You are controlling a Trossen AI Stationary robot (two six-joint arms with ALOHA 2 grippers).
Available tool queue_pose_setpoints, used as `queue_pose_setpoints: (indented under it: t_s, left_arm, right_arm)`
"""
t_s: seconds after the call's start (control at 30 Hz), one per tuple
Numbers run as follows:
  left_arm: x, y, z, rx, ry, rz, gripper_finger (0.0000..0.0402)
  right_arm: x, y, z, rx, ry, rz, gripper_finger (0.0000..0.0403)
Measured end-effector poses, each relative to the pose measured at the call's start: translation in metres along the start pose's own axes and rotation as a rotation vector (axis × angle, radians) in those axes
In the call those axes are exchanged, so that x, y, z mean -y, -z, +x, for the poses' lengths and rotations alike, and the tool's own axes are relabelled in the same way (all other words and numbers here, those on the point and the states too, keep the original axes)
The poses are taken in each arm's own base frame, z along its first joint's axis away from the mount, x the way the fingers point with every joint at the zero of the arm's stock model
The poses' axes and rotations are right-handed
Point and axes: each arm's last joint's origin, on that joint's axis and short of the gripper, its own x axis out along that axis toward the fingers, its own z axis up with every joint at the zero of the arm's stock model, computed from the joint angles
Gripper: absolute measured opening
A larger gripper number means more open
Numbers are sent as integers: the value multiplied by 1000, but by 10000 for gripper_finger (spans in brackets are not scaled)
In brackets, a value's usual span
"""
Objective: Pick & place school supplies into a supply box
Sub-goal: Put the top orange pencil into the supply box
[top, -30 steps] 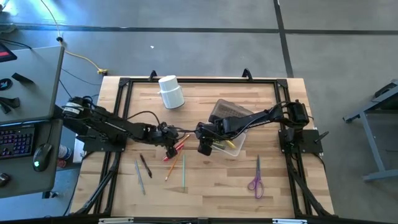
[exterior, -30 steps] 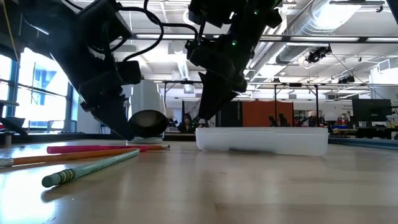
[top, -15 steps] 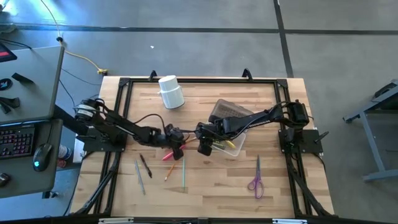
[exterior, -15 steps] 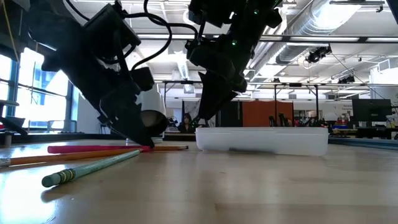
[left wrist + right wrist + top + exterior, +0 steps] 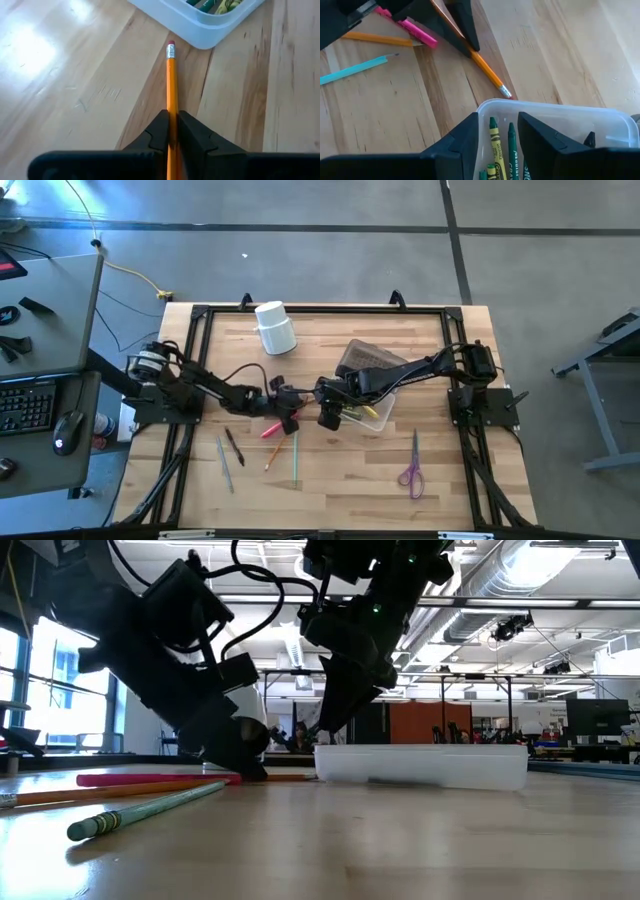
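My left gripper (image 5: 289, 421) is shut on an orange pencil (image 5: 171, 85) whose eraser end (image 5: 171, 48) points at the clear supply box (image 5: 366, 385). A corner (image 5: 200, 30) of the box lies just beyond the eraser. My right gripper (image 5: 497, 131) is open and hovers over the box's near left corner (image 5: 485, 107), above green and yellow crayons (image 5: 495, 137) inside. A pink marker (image 5: 270, 430), a teal pencil (image 5: 295, 456), another orange pencil (image 5: 272, 453), a grey one (image 5: 224, 464) and a dark pen (image 5: 234, 446) lie flat on the table. Purple scissors (image 5: 411, 470) lie near the right. My left gripper pinches the orange pencil's shaft (image 5: 172, 117) between its two fingers (image 5: 159, 132). The fingers lie along the pencil and slant down from the table's left side. The free eraser end sticks out ahead of the fingertips, low over the table (image 5: 290, 777).
A white cup (image 5: 275, 328) lies on its side near the far edge. The black frame rails (image 5: 195, 360) run along the table's borders. Bare wood (image 5: 350, 480) stretches between the loose pencils and the scissors. The two grippers stand close together at the box's left side.
My left gripper has moved toward the table's right, toward the box, and tipped lower. The orange pencil in its fingers has slid along with it, so its eraser end now reaches almost to the box's corner. The right arm has kept still.
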Motion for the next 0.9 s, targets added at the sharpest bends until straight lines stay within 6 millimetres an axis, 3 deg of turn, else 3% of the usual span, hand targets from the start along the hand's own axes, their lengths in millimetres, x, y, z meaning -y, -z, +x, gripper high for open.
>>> queue_pose_setpoints:
  t_s: [0.1,0.27,0.4,0.6,0.9]
  left_arm:
    - [-6,-2,3,-15,41,-46,84]
    - [-16,-7,7,-14,83,-82,144]
    - [-18,-8,8,3,69,-40,179]
    - [-20,-4,14,17,-26,6,186]
    - [-17,7,37,118,-59,-115,186]
  right_arm:
    - [0,0,0,0,0,0,122]
    - [0,0,0,0,0,0,122]
    - [0,0,0,0,0,0,122]
    - [0,0,0,0,0,0,122]
    - [0,0,0,0,0,0,122]
